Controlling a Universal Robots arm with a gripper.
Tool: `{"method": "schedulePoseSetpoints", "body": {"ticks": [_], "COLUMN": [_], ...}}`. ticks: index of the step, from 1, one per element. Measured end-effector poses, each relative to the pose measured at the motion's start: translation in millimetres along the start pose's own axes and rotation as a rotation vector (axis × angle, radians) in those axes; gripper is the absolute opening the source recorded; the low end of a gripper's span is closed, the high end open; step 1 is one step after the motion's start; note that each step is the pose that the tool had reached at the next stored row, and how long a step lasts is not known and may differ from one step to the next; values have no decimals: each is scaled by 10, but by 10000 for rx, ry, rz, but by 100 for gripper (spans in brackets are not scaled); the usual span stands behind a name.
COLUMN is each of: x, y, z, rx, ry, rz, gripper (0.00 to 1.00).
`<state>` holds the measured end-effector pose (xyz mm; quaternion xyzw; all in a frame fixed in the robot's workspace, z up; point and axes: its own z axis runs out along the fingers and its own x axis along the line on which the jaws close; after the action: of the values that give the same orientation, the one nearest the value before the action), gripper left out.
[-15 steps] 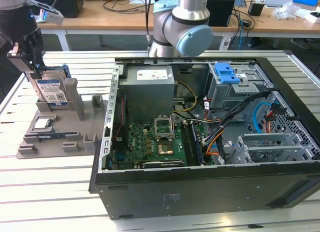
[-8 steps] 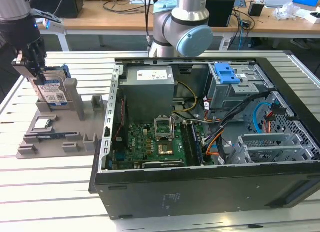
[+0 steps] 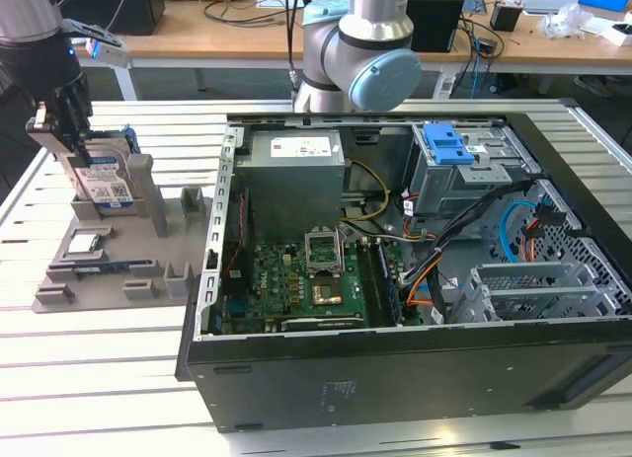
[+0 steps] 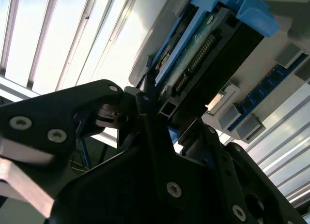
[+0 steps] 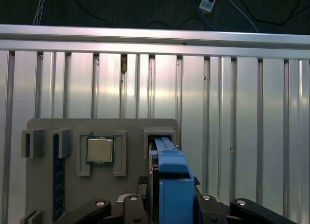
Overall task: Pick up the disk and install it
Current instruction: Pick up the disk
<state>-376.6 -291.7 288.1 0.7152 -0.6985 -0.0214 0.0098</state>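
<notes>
The disk [image 3: 107,181] stands on edge in a slot of the grey holder [image 3: 148,274] at the exterior view's left, its white label facing out. My gripper [image 3: 71,141] has come down over the disk's upper edge, with its dark fingers on either side. In the second wrist view the disk [image 4: 213,45] runs away from the gripper [image 4: 167,112], which is pressed against its connector end. In the first wrist view the disk's blue rail [image 5: 172,171] sits between the gripper [image 5: 169,200] fingers. The gripper looks shut on the disk.
A small square silver chip [image 5: 100,149] lies in a pocket of the holder beside the disk. The open computer case [image 3: 395,230] lies at the exterior view's right, with a drive cage and blue latch [image 3: 446,143] at its far side. The arm's base [image 3: 355,52] stands behind the case.
</notes>
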Motion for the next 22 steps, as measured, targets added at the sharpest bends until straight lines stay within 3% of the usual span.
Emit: {"method": "schedulePoseSetpoints", "body": {"ticks": [2,18,22], "x": [0,-1,-3], "y": [0,0,5], "z": [0,-1,-113], "rx": [0,1,0], "ry": [-1,5,7], "rz": [-2,-17,-17], "gripper": [37,37,37]}}
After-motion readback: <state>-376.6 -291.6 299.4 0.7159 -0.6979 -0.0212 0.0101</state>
